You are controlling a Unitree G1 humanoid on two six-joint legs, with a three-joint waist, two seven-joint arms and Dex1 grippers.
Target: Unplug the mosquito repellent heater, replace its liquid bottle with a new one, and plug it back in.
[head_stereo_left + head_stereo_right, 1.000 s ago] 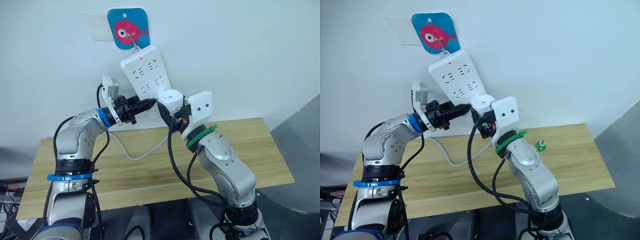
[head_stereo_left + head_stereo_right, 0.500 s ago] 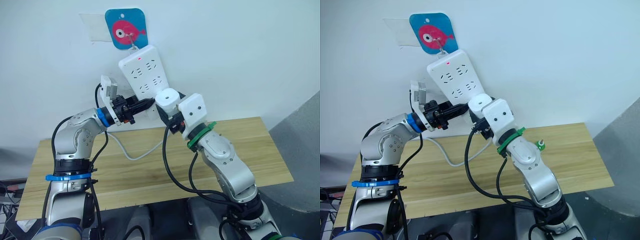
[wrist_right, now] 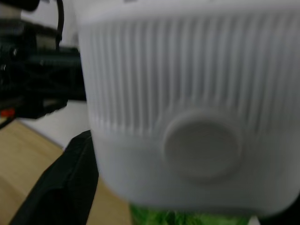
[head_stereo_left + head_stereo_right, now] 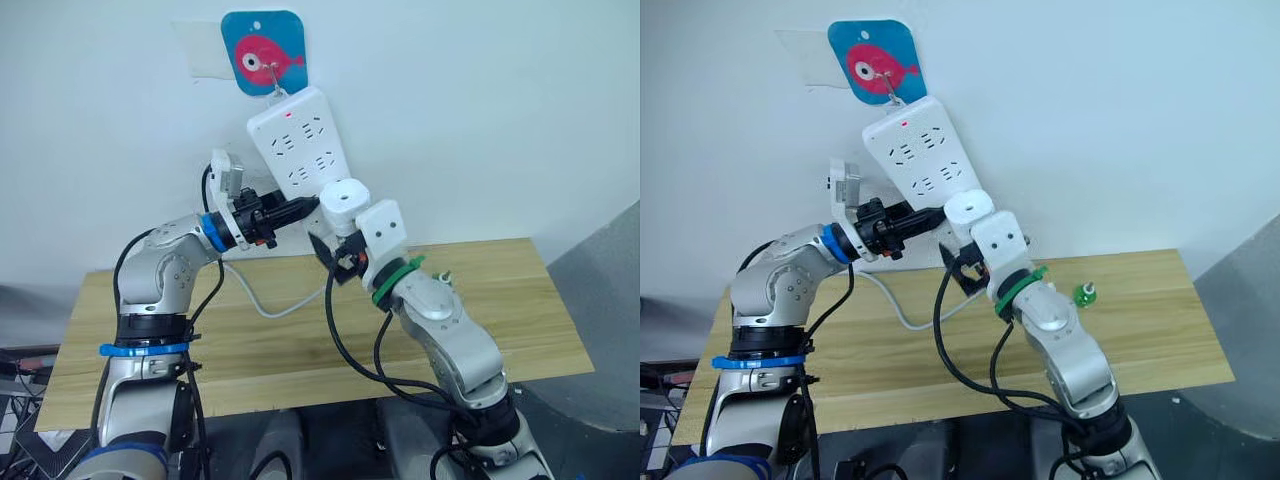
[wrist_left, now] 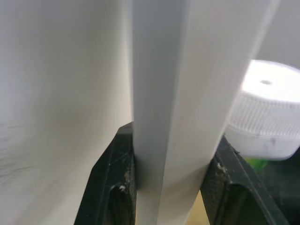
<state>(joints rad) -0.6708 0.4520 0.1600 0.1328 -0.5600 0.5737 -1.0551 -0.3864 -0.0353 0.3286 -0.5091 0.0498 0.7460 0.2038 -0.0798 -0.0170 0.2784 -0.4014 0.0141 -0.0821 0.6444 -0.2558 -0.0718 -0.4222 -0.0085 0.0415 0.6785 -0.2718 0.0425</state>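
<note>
Bracing the strip [image 4: 300,140] that hangs from a wall hook, the left hand [image 4: 305,207] is clamped on its lower edge, likely so it will not swing. The right hand [image 4: 345,232] is letting go of the heater [image 4: 343,200], jaws open below its ribbed white body, right at the strip's lower end; whether its prongs are seated I cannot tell. A small green bottle [image 4: 1083,293] waits on the table [image 4: 500,300].

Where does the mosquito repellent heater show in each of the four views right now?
Left eye view: mosquito repellent heater, just below the power strip.
Right eye view: heater, same spot.
Left wrist view: heater, beside the strip's edge.
Right wrist view: heater, close up.
Shared landmark: the power strip.
</note>
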